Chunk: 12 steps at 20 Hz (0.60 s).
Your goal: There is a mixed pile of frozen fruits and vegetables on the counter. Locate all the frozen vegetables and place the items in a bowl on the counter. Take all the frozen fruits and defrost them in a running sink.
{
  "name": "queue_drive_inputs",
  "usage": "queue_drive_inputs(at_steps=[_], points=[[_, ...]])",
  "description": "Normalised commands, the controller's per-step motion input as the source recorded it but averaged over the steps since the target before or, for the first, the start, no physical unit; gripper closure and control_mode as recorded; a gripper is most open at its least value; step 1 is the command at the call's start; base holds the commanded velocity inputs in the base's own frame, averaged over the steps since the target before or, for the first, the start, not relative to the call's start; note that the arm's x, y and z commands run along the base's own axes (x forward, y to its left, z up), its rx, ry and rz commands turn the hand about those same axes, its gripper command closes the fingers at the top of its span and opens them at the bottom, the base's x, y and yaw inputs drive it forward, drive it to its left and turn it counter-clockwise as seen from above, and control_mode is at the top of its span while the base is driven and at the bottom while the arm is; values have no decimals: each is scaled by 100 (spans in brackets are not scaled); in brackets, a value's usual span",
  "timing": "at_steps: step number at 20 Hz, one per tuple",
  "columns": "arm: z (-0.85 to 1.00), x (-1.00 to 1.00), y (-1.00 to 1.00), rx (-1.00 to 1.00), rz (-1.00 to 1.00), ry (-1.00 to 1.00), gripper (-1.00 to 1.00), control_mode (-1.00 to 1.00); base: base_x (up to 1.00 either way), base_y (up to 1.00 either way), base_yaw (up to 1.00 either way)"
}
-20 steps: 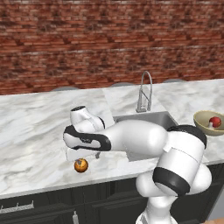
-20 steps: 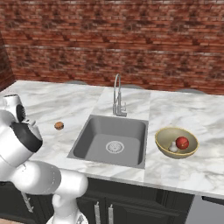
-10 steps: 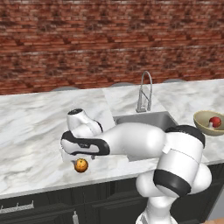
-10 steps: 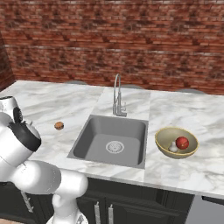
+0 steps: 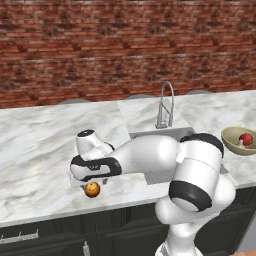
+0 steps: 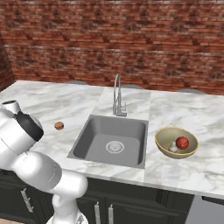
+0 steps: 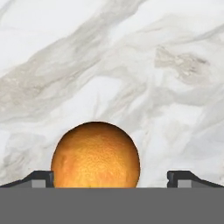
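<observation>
You're on the fruit step — the gripper [image 7: 109,178] stands wide over the larger orange ball [image 7: 96,154], low centre of the hand view, on the counter [image 7: 131,65]. Next — descend, centre, close.

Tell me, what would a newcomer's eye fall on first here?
The big orange ball on the white marble counter, sitting between the open jaws of the gripper. Then the tan bowl right of the sink, holding the red ball and the mushroom.
</observation>
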Motion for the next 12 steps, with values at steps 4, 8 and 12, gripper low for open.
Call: queue_drive_inputs(at_steps=[4,8,12], points=[[-28,8,12,-1,-1,1,-100,-100,0,0,0],[-28,-6,20,0,-4,4,-100,-100,0,0,0],[-24,-24,3,0,-9,4,-100,-100,0,0,0]])
